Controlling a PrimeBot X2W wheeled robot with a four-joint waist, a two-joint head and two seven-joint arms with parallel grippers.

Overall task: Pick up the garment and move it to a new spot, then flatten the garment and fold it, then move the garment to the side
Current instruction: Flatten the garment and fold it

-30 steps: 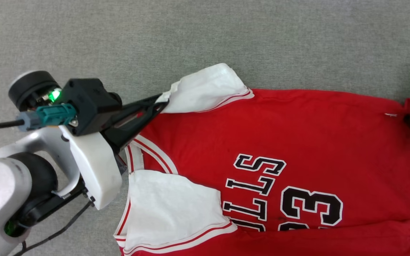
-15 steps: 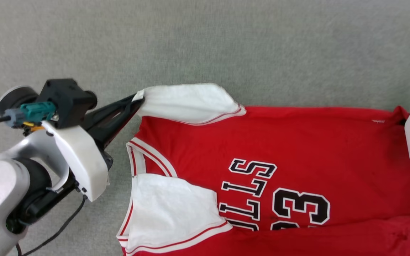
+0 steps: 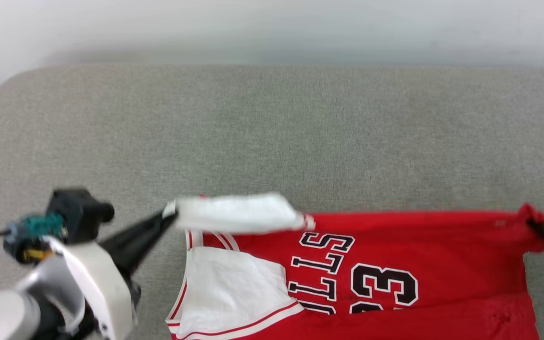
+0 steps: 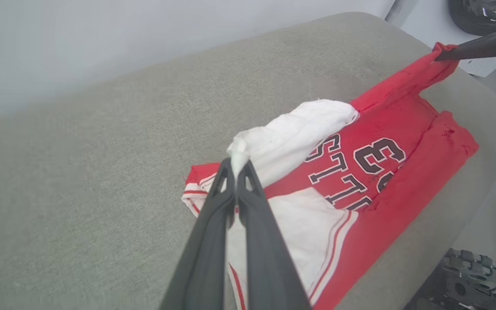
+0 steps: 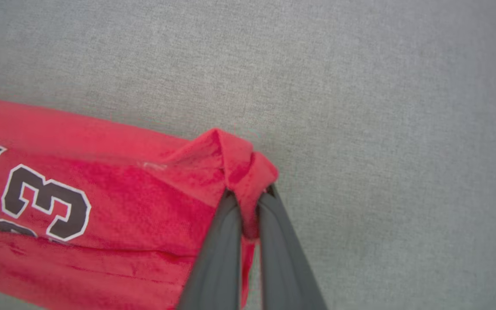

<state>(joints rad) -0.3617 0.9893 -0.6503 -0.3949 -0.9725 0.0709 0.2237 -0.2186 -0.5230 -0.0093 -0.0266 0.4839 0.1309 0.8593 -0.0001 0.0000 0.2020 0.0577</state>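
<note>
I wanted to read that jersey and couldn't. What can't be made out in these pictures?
Head view: motion-blurred at the arms and the lifted cloth; the garment runs off the bottom edge.
Left wrist view: the white sleeve held up by the left gripper and a folded red edge cover part of the lettering.
Right wrist view: the left edge cuts the lettering; the right gripper hides the cloth pinched between its fingers.

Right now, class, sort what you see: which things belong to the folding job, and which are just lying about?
Part of the job:
shirt
left gripper, pinching its white sleeve
right gripper, pinching its red corner

Just lying about:
grey cushion underneath
toothed wheel beside the cushion
white wall
</note>
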